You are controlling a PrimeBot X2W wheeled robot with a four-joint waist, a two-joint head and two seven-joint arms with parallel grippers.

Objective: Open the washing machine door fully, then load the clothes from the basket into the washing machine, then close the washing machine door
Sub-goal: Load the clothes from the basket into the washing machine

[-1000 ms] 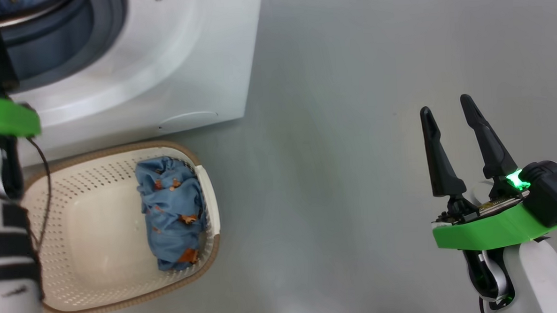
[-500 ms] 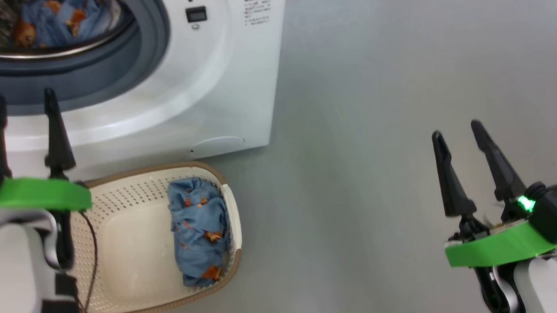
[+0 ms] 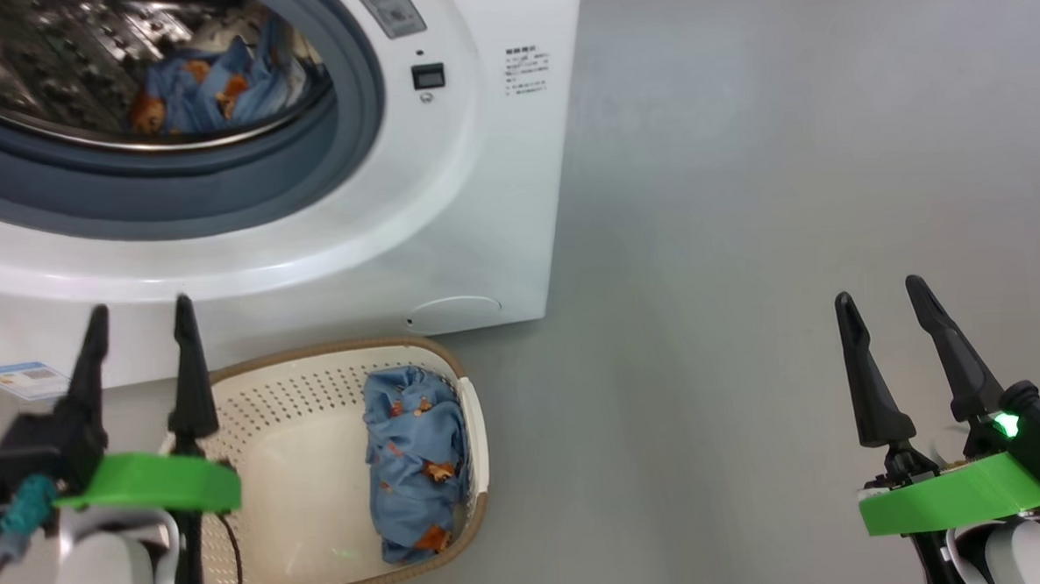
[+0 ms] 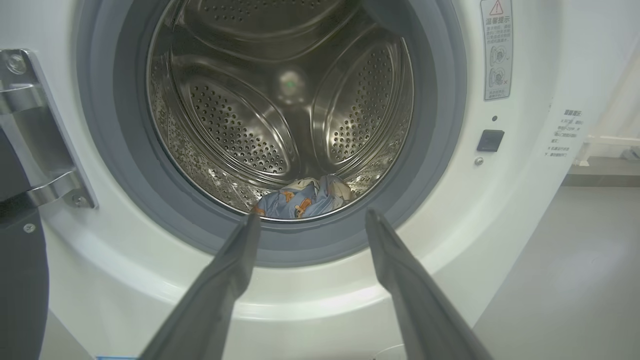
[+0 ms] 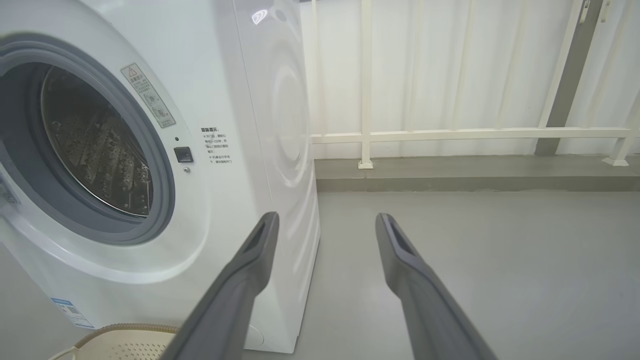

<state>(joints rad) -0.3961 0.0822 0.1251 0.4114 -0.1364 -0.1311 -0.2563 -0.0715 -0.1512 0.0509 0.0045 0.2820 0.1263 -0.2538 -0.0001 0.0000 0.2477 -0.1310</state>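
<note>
Loading is sitting at the halfway mark. The head camera is tilting up from where it was a second ago, so the whole picture is shifting. The washing machine (image 3: 481, 197) is now showing its steel drum (image 4: 240, 125), with one blue bear-print bundle (image 3: 204, 91) lying at the bottom just behind the grey gasket (image 3: 217, 195). The left gripper (image 3: 141, 307), reaching up toward the opening a second ago, is now hanging back by the left rim of the basket (image 3: 329, 344), its two fingers spread apart and holding nothing. Judging from this, one garment is delivered and the arm is coming back for the next. The second bundle (image 3: 413, 459) is lying in the basket against its right wall, on the floor just in front of the machine. The right gripper (image 3: 879, 289) is hovering well to the right over bare floor, fingers likewise spread and empty. The washing machine door (image 4: 17, 280) is standing clear of the opening; the dark edge below the steel hinge (image 4: 35, 150) is probably it. Counting: two bundles, one basket, one machine, two grippers.
</note>
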